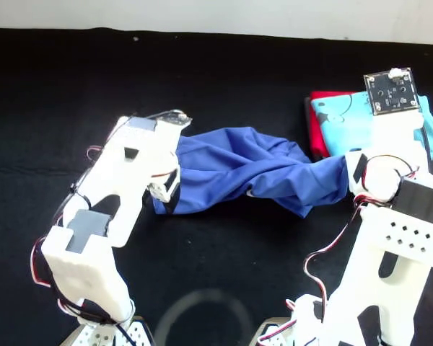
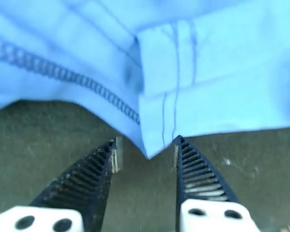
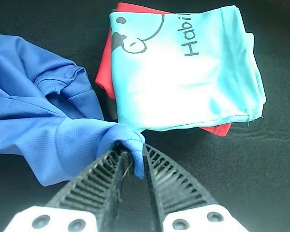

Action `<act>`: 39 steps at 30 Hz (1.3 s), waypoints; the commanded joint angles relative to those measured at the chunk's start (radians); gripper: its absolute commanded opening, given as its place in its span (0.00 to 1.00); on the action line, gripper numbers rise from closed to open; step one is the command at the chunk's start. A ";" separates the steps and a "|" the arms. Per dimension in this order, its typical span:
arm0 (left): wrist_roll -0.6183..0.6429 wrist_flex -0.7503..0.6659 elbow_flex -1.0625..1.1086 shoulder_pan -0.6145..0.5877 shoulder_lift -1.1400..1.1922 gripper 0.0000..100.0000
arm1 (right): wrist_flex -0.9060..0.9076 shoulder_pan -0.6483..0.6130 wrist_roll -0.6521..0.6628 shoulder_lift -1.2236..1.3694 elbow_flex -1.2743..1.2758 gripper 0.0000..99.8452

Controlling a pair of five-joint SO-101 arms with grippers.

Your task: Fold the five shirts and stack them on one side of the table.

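A crumpled blue shirt (image 1: 245,169) lies stretched across the middle of the black table. My right gripper (image 3: 133,157) is shut on a bunched fold of the blue shirt (image 3: 48,125) at its right end, seen from above at the right gripper (image 1: 348,175). My left gripper (image 2: 145,152) stands open at the shirt's left end, and a hemmed corner of the blue shirt (image 2: 154,96) hangs between its fingertips. From above, the left gripper (image 1: 164,189) sits at the cloth's lower left edge.
A folded cyan shirt (image 3: 183,72) lies on a folded red shirt (image 3: 105,72) at the table's far right, just beyond the right gripper; in the high view the cyan shirt (image 1: 339,119) is partly covered by the right arm. Black table (image 1: 224,259) lies bare in front.
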 commanded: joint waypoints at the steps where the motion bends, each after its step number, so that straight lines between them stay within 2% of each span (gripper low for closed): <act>1: -0.006 -0.061 0.002 0.010 -0.004 0.17 | -0.033 -0.012 -0.012 -0.027 0.030 0.01; 3: -0.005 -0.080 -0.005 0.010 -0.007 0.11 | -0.068 -0.012 -0.012 -0.027 0.079 0.01; 5: -0.005 -0.097 -0.022 0.012 -0.005 0.01 | -0.111 -0.012 -0.012 -0.027 0.137 0.01; 10: -0.003 -0.103 -0.071 0.013 -0.018 0.01 | -0.213 -0.012 -0.014 -0.028 0.232 0.01; 12: -0.002 -0.048 -0.136 -0.008 -0.025 0.01 | -0.240 -0.012 -0.026 -0.031 0.236 0.01; 14: -0.002 0.031 -0.217 -0.038 -0.047 0.01 | -0.259 -0.012 -0.107 -0.038 0.219 0.01; 19: -0.002 0.245 -0.483 -0.124 -0.148 0.01 | -0.239 -0.013 -0.212 0.012 0.016 0.01; 23: -0.002 0.379 -0.693 -0.186 -0.186 0.01 | -0.176 -0.042 -0.227 0.107 -0.191 0.01; 30: -0.002 0.512 -0.941 -0.272 -0.196 0.01 | -0.067 -0.143 -0.229 0.209 -0.510 0.01; 33: -0.002 0.514 -0.909 -0.282 -0.245 0.01 | 0.051 -0.225 -0.221 0.214 -0.596 0.01; 36: -0.002 0.514 -0.769 -0.269 -0.320 0.01 | 0.128 -0.292 -0.199 0.219 -0.613 0.01; 39: -0.006 0.514 -0.593 -0.265 -0.406 0.01 | 0.137 -0.309 -0.201 0.211 -0.584 0.01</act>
